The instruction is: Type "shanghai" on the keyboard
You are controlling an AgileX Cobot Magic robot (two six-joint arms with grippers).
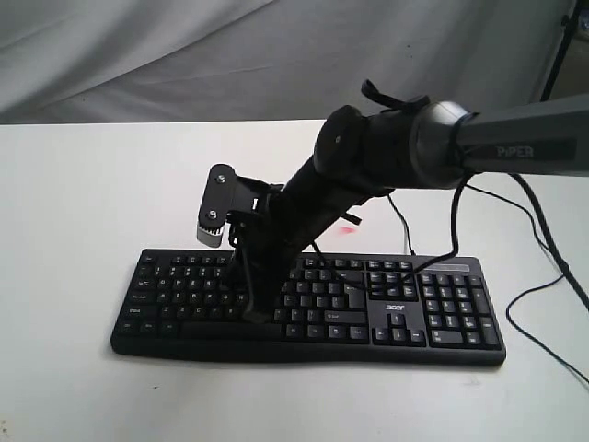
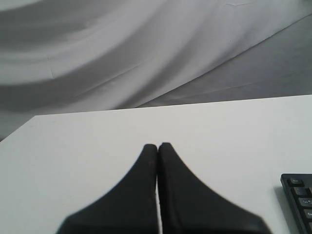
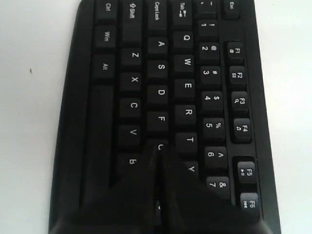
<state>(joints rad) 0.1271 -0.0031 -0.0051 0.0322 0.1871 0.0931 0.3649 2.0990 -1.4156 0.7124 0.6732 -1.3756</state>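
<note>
While your grey-and-black right arm (image 1: 515, 143) stretches in from the right side of the exterior view, its forearm lies nearly level above the white tabletop (image 1: 83, 203). It bends sharply at the wrist joint. From there the black lower link slants down and to the left, across the middle of the wide black plastic keyboard (image 1: 184, 285). A small black bracket with a grey end (image 1: 218, 204) juts out beside the wrist.

Your right gripper (image 1: 258, 313) points steeply down at the letter block, left of the keyboard's centre. In the right wrist view its two black fingers (image 3: 122, 200) are pressed flat together with nothing between them. Their joined tip (image 3: 157, 148) sits over the home-row key just past F, whose legend is half hidden. You cannot tell from these pictures whether that key is pushed down or only touched.

The keyboard lies flat near the front of the table, with its long edge running left to right. Its number pad and small white "acer" logo (image 1: 394, 308) are at the right end.

Your left gripper (image 2: 157, 146) appears only in its own wrist view. It is likewise closed tight on nothing and is held over bare table, facing the crumpled grey cloth backdrop (image 2: 97, 48). One corner of the keyboard (image 2: 300, 195) shows off to its side, well apart from the fingertips.
</note>
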